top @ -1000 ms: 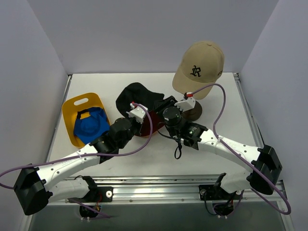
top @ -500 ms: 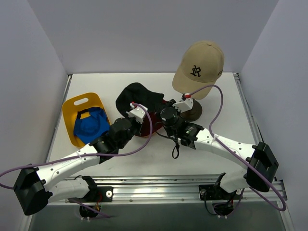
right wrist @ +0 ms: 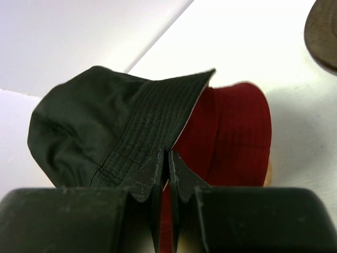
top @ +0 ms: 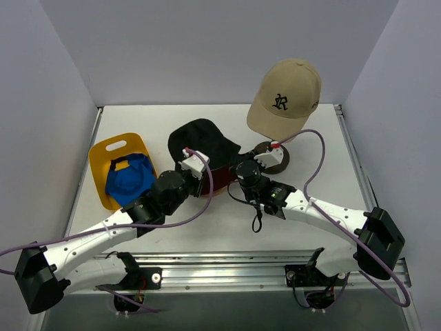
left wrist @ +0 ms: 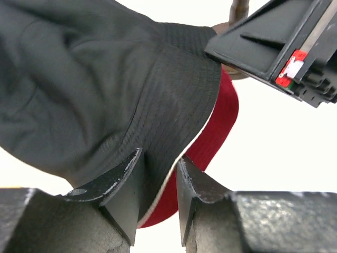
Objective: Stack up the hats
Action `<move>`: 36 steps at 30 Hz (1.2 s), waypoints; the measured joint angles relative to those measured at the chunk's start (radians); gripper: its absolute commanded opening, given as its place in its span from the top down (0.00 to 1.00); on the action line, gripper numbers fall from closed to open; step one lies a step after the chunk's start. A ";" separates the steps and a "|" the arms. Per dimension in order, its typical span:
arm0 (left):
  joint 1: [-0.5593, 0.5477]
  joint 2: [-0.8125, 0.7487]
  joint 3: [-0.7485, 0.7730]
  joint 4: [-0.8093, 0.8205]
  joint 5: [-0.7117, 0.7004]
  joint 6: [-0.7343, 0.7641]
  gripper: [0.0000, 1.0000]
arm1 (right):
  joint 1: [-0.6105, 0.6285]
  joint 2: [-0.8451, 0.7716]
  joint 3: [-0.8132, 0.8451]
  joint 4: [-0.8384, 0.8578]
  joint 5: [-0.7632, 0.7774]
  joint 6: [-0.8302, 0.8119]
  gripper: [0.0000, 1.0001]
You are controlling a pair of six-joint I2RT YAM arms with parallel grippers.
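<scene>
Hats are mid-stack at the middle of the table (top: 324,158): the black bucket hat (top: 203,136) is being laid over the red bucket hat (top: 222,178). Over the last second the black one has slid towards the near right. A sliver of red that showed past its far edge is now covered, and red shows only at the near side between the two arms. The right arm has moved with it, while the left has barely moved. That suggests the second hat is nearly seated on the first, though it sits off-centre and the near red brim is still bare.

The left gripper (left wrist: 158,195) has the black brim between its fingers, loose at the edge where the pale lining shows. The right gripper (right wrist: 167,174) is closed tight on the same brim a little further along, its fingers almost meeting. Only the left has let go.

The tan cap (top: 289,93) sits on its stand (right wrist: 324,31) at the far right, well apart from the pair. The blue cap (top: 131,181) lies in the yellow tray (top: 114,147) at the left. Both still wait to be added.

The tabletop is plain white and smooth, so the fabric should slide easily on it. Pale walls (top: 207,48) close in the back and both sides, leaving little room beyond the table edges.
</scene>
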 measured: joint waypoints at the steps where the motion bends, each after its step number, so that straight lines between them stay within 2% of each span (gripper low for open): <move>1: 0.000 -0.010 0.002 -0.007 0.000 -0.003 0.60 | -0.002 -0.006 -0.008 0.002 0.001 -0.003 1.00; 5: 0.000 -0.072 0.027 -0.036 -0.001 -0.031 0.54 | -0.009 -0.031 -0.035 0.013 0.007 -0.024 1.00; 12: 0.000 -0.140 0.117 -0.038 -0.025 -0.099 0.53 | -0.014 -0.038 -0.079 0.068 0.004 -0.127 1.00; 22: 0.000 -0.078 0.120 -0.097 0.013 -0.220 0.44 | -0.011 -0.062 -0.139 0.143 -0.019 -0.206 1.00; 36: 0.000 -0.054 0.051 -0.111 -0.016 -0.333 0.44 | 0.002 -0.063 -0.264 0.262 -0.056 -0.299 1.00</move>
